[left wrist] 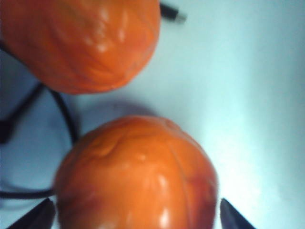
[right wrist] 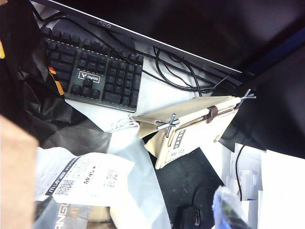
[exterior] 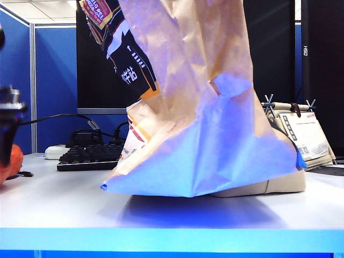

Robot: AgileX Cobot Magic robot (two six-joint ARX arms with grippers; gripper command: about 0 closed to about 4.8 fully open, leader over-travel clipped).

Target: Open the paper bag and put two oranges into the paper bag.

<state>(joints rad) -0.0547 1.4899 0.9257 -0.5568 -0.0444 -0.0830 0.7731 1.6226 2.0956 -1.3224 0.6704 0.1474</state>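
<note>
From the front, the bag [exterior: 199, 107] hangs crumpled just above mid-worktop [exterior: 64, 199], its print too cut off to read, with the left claw [exterior: 8, 121] low at the left edge by an orange [exterior: 11, 164]. The left wrist camera shows the left claw [left wrist: 138, 214] spread wide, its tips [left wrist: 33, 217] flanking the near orange [left wrist: 136, 174], gripping nothing, a second orange [left wrist: 81, 40] beyond. The right wrist camera shows the bag's receipt [right wrist: 83, 179], an "AOC" monitor [right wrist: 102, 24] and a "rapoo" keyboard [right wrist: 93, 71]; I cannot tell the right claw's state.

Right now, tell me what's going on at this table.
The paper bag hangs just above the middle of the table, and both oranges are outside it at the left edge. The left gripper is open, one fingertip on each side of the nearer orange, not closed on it; the second orange lies just beyond. The right gripper hangs above the bag's receipt slip, near the keyboard and the desk calendar stand; I cannot tell its state.
</note>
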